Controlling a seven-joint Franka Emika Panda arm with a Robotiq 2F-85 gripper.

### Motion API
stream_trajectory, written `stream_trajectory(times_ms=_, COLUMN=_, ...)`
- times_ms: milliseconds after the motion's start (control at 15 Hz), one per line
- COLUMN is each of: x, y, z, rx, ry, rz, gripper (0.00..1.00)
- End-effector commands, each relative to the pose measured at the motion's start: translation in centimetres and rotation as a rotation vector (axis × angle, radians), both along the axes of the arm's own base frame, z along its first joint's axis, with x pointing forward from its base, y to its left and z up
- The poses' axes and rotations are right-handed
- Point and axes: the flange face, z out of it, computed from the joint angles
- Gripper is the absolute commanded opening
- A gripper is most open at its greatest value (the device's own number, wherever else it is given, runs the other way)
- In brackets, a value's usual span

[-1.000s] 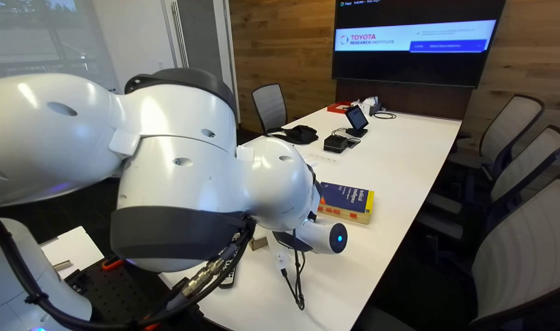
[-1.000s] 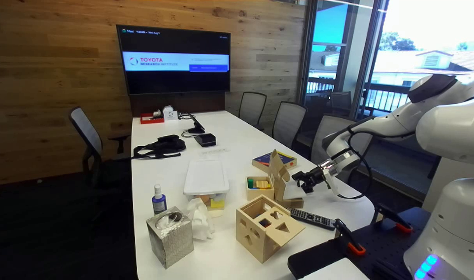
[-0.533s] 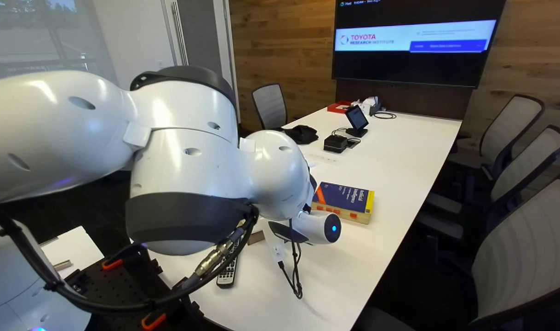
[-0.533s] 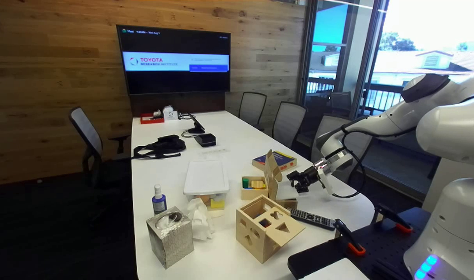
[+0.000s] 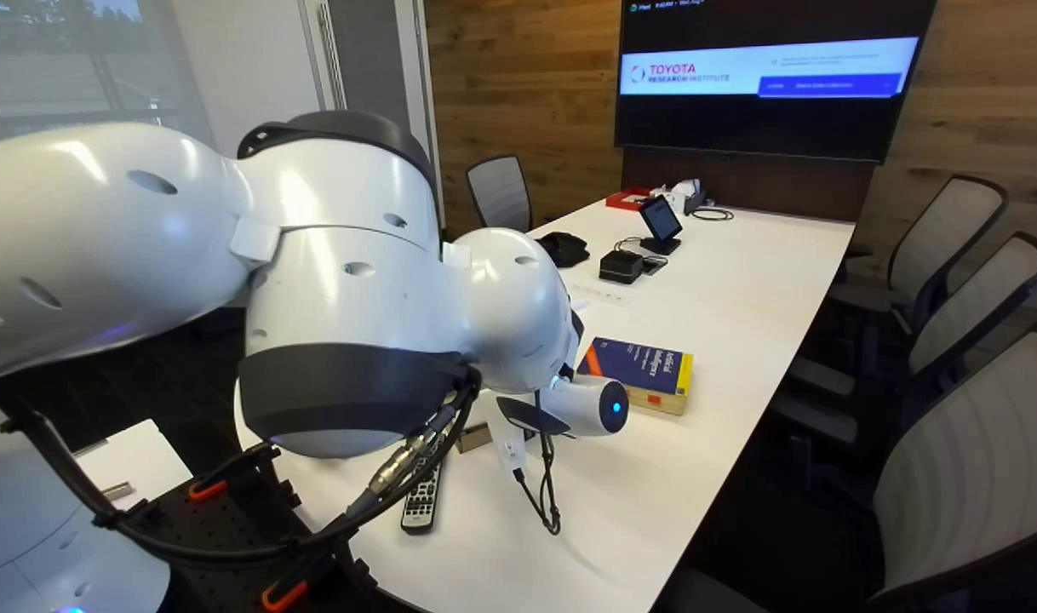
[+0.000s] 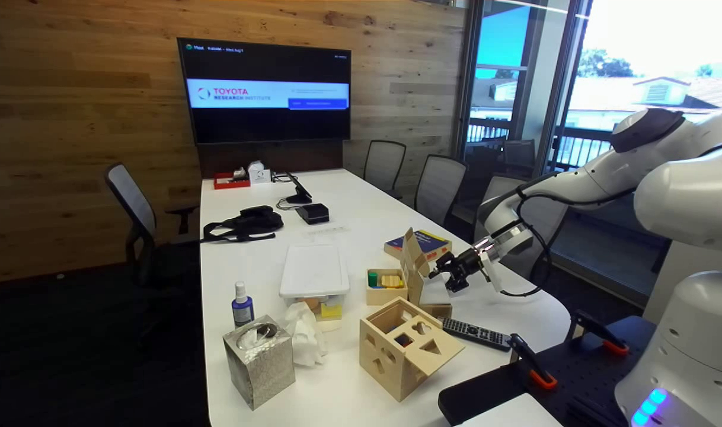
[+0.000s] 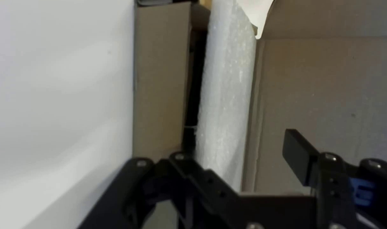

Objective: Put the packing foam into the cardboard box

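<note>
Two black fingers (image 7: 298,157) stand wide apart at the open cardboard box (image 7: 158,79), the jaws of the gripper (image 7: 257,163) spread, with a clear gap between the finger at the right of the wrist view and the packing foam (image 7: 227,95). This foam shows as a long whitish band along the hinge side of the box's mouth, just beside the raised flap lid (image 7: 323,89); a dark strip of the box's inside runs on its other side. The finger at the left of that view overlaps the foam's lower end; whether the two touch, I cannot tell, nor how deep the foam sits. In an exterior view the flap lid stands upright and the gripper slants down toward it from the Panda arm (image 6: 598,176). Near the box on the white table (image 6: 337,385) are a wooden tray (image 6: 385,297) of coloured blocks (image 6: 392,281), a wooden shape-sorting cube (image 6: 403,356) and a black remote control (image 6: 476,333). In both exterior views a textbook (image 5: 642,366) titled Artificial Intelligence lies flat near the box. Farther off are a lidded plastic bin (image 6: 315,270), a blue spray bottle (image 6: 242,309) and a silver tissue box (image 6: 263,373).
</note>
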Motion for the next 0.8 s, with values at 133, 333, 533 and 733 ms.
stream_trajectory(times_ms=133, x=-0.6, y=-0.5, z=0.2, rx=-0.049, ry=0.023, rz=-0.006, gripper=1.00)
stream_trajectory(times_ms=333, x=-0.7, y=-1.2, z=1.7, rx=-0.106, ry=0.027, rz=-0.023, gripper=1.00)
stream_trajectory(times_ms=533, x=-0.5, y=-1.5, z=3.9, rx=-0.160, ry=-0.004, rz=-0.006, gripper=1.00)
stream_trajectory(times_ms=733, x=0.0, y=-1.5, z=5.2, rx=-0.172, ry=-0.032, rz=0.030, gripper=1.00)
